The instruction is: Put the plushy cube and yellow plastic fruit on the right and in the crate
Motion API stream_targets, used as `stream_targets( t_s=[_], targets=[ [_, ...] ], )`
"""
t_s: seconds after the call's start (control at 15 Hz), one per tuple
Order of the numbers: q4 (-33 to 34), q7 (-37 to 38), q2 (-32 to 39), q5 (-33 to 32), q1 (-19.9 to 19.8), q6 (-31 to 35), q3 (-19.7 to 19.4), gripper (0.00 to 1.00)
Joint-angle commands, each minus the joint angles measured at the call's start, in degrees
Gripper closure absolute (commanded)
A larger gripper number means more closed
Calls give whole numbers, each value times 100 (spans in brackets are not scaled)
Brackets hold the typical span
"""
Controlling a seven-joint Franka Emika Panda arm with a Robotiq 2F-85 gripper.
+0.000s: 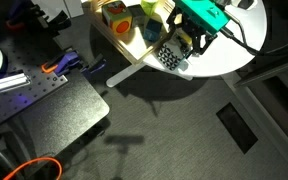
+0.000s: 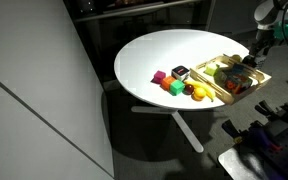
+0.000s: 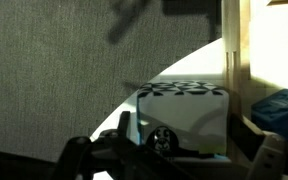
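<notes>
The plushy cube [image 3: 184, 108], with a black-and-white checked top, sits between my gripper's [image 3: 184, 152] fingers, which are open around it. In an exterior view the cube [image 1: 170, 55] rests on the table below my gripper [image 1: 187, 44], beside the end of the light-wood crate [image 1: 134, 45] near the table edge. In an exterior view my gripper [image 2: 249, 65] is over the crate's [image 2: 212, 65] end nearest the table edge. The yellow plastic fruit [image 2: 199, 93] lies on the white table outside the crate, at the near end of a row of toys.
The row on the round white table [image 2: 144, 55] holds a pink cube [image 2: 159, 77], a green cube [image 2: 171, 87], a small black-and-white block [image 2: 180, 72] and an orange item [image 2: 189, 89]. The crate holds several toys. The crate wall [image 3: 236, 60] stands close beside the cube.
</notes>
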Motion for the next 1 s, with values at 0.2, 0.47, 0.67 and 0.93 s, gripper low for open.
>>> stream_targets(
  t_s=[0.2,0.47,0.67,0.93],
  targets=[
    [168,-191,228,-41,-160,4,48,34],
    [217,-188,207,-28,-153,-185,57,65],
    [257,-144,62,-96,-88,-596,19,85],
    [300,-171,-234,-208,-9,-1229,5,92]
  ],
)
